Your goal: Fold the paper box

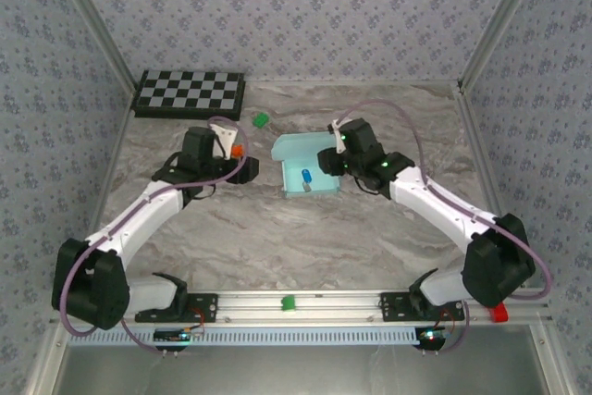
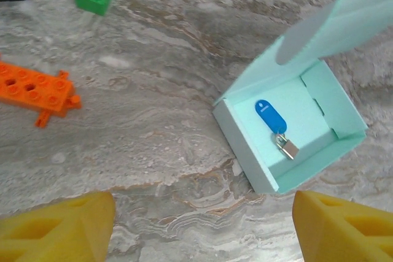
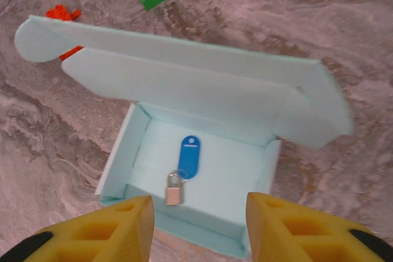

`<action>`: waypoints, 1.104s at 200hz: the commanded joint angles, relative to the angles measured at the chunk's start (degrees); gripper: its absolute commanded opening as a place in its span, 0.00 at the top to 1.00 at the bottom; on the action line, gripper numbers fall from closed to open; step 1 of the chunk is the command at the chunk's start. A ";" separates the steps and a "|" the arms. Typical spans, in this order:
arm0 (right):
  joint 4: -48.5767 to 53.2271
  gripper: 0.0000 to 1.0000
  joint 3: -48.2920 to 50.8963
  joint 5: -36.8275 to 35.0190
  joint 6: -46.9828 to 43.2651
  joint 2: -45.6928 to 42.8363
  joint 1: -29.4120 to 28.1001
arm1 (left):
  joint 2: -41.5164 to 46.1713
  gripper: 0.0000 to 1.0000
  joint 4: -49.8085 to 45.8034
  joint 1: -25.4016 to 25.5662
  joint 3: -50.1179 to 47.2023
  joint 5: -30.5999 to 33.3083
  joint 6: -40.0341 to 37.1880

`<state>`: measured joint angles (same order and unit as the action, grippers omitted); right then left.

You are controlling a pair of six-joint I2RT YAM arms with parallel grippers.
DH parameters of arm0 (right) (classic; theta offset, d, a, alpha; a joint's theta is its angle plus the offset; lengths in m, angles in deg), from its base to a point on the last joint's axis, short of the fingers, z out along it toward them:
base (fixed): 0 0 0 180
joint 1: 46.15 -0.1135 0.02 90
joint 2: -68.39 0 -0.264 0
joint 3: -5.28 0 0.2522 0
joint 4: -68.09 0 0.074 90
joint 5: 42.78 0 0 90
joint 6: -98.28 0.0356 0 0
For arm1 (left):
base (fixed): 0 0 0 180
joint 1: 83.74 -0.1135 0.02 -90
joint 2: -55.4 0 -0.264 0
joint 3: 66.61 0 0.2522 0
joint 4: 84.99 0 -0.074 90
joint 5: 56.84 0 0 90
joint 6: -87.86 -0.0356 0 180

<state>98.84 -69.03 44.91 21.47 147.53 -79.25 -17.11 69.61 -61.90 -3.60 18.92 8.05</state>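
Sitting at the centre of the top view, the pale aqua paper box [image 1: 294, 150] lies open with its mouth up. Its long axis runs left to right and its lid is raised along the upper edge. A blue key tag [image 3: 189, 153] rests inside. The left fingers [image 2: 61, 228] are spread apart with nothing between them. The right fingers [image 3: 104, 231] are apart high above the box's right side. The table [image 1: 277, 238] is grey and marbled, and the walls [image 1: 296, 6] are floral-papered.

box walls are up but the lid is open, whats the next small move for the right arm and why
Probably raise the right gripper toward the lid and start tipping it down over the paper box: its walls stand, the lid leans open at the far side, and the gripper's jaws are open, holding nothing.
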 commanded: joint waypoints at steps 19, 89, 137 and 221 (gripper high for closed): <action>4.18 0.47 0.96 7.90 -7.70 -2.41 7.11 | -3.75 0.26 4.76 1.42 4.01 -2.70 -6.31; -0.75 0.41 2.22 20.66 -18.96 3.51 16.44 | -13.72 0.27 8.32 2.49 9.57 -4.01 -7.56; -2.38 0.41 -0.93 21.42 -19.61 9.50 18.26 | -19.10 0.29 9.09 2.67 13.01 -5.20 -7.50; -2.86 0.42 -7.04 24.54 -19.08 17.12 18.51 | -23.53 0.37 8.71 3.11 16.02 -8.08 -7.29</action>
<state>95.76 -72.99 67.60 3.24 162.63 -61.00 -39.55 78.05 -59.19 10.22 12.86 1.32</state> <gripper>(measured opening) 0.579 0.635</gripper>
